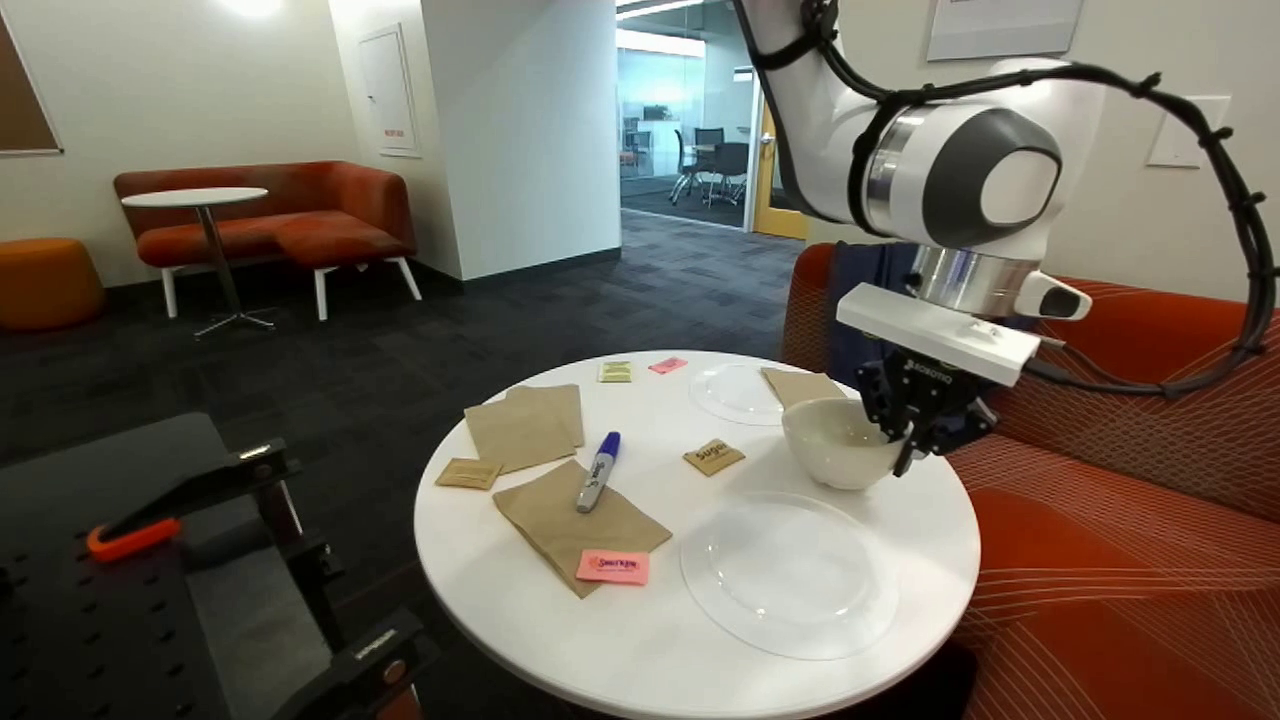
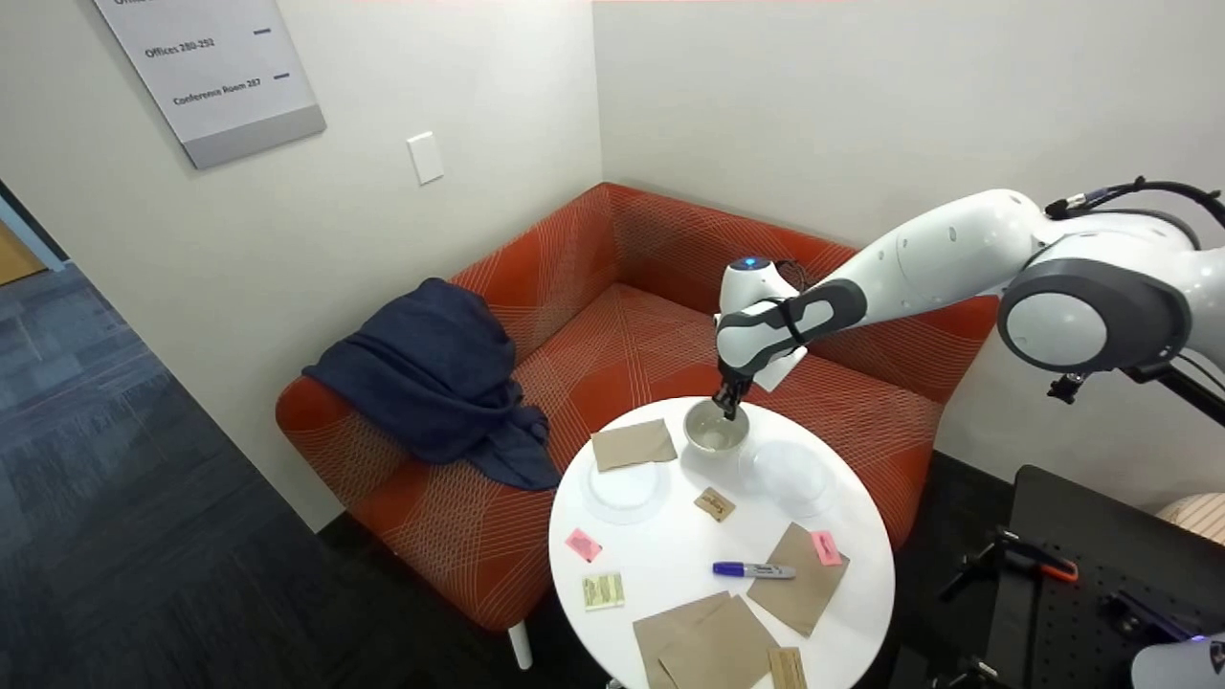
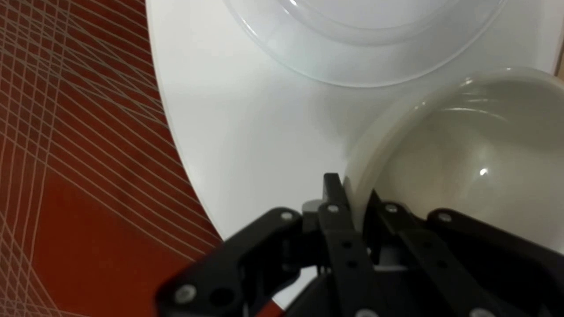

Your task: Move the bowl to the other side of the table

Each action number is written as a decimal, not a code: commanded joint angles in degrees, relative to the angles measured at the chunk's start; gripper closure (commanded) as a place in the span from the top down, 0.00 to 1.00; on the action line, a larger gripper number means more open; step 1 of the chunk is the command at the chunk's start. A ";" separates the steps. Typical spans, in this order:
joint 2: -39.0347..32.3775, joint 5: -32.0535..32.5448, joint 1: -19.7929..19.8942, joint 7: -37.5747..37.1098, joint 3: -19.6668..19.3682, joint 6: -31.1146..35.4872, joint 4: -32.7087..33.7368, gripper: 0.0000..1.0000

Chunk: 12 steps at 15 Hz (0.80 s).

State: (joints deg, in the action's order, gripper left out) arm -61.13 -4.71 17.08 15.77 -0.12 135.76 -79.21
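Holding the bowl (image 1: 835, 450) by its rim, I am reporting the grasp as made and the transfer as completed. My gripper (image 3: 354, 196) is starting to let go of the bowl's wall; in the wrist view one of my fingers (image 3: 333, 193) is pressing from outside and its partner is reaching inside, with the rim filling the narrow space between. The bowl is standing at the sofa-side edge of the table (image 2: 670, 555); whether its base is touching the top or just clearing it, I am not able to tell.

Around it, in an exterior view, a pale plate (image 2: 792, 474) is lying just beside the bowl, while a brown napkin (image 2: 634, 444) is lying near on the opposite flank, with a second plate (image 2: 624, 490) beyond. Farther inward a sugar packet (image 2: 715, 504) is lying alone, and past it a marker (image 2: 754, 570) is lying with one end over another napkin (image 2: 800, 579). Overlapping napkins (image 2: 718, 643) are occupying the far side.

I am taking the sofa side as the destination, though nothing is marking it. On that reading, only finishing the release and backing away are remaining.
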 commanded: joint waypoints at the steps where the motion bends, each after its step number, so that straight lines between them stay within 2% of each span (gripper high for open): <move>1: -1.19 1.16 -1.01 -0.61 -0.54 -3.25 3.63 0.36; 4: -1.40 1.27 -1.40 -0.62 -0.55 -3.94 4.54 0.55; 9: -0.18 1.24 -1.37 -0.14 -0.52 -5.50 4.08 0.94; 10: 0.62 1.29 -1.29 -0.18 -0.67 -5.88 3.26 0.99; 12: 2.42 1.29 -0.82 0.69 -0.56 -6.36 1.29 1.00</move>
State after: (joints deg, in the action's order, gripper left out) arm -61.48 -4.43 16.00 15.76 -0.22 132.41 -76.22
